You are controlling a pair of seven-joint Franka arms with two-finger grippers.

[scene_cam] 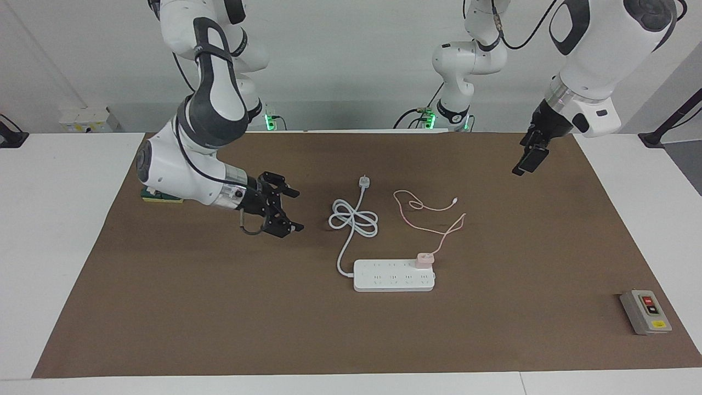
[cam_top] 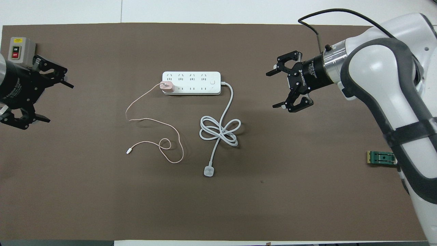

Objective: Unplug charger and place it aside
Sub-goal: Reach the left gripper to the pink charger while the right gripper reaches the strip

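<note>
The pale-pink charger is plugged into the white power strip mid-mat, in a socket at the strip's left-arm end. Its thin pink cable loops over the mat nearer to the robots. My right gripper is open and empty, in the air over the mat toward the right arm's end, apart from the strip. My left gripper is open and empty, raised over the mat at the left arm's end.
The strip's thick white cord lies coiled nearer to the robots, ending in a plug. A grey on/off switch box sits at the left arm's end. A green block lies under the right arm.
</note>
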